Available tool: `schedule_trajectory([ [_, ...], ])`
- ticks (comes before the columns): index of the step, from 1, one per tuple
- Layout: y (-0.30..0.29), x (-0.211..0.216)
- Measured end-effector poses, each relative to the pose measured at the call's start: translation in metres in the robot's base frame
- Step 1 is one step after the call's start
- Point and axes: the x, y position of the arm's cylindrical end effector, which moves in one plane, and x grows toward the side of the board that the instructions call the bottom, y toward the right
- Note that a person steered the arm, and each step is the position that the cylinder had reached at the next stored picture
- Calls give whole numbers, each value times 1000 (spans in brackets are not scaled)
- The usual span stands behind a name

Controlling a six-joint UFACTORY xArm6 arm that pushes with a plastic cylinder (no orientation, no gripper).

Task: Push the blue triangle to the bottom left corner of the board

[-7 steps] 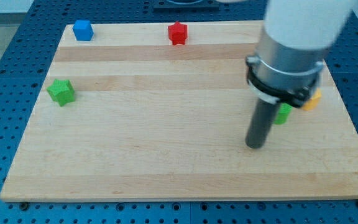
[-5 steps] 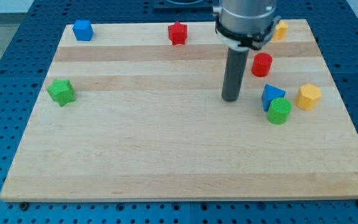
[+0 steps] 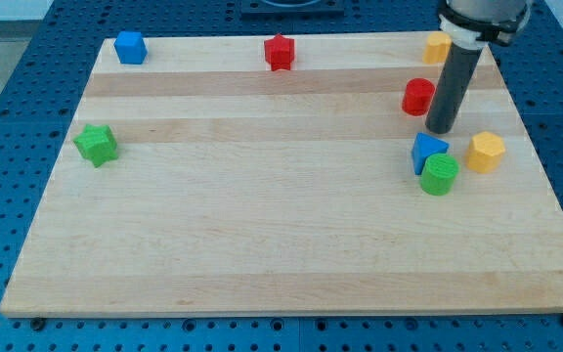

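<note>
The blue triangle [image 3: 426,151] lies at the board's right side, touching a green cylinder [image 3: 440,174] just below it. My tip [image 3: 441,129] stands just above the blue triangle, slightly to its right, close to it. A red cylinder [image 3: 417,97] sits just left of the rod. The board's bottom left corner [image 3: 18,298] is far away across the wood.
A yellow hexagonal block [image 3: 486,152] lies right of the blue triangle. Another yellow block [image 3: 437,46] sits at the top right, partly behind the rod. A red star block [image 3: 280,52] and a blue cube [image 3: 130,47] sit along the top edge. A green star block [image 3: 97,144] is at the left.
My tip moved from the lower right up to the middle, then right to just above the blue triangle. The red cylinder has shifted slightly; the other blocks have not moved.
</note>
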Motion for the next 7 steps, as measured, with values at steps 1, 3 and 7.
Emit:
schedule_trajectory([
  [1, 0, 26],
  [3, -43, 43],
  [7, -120, 135],
])
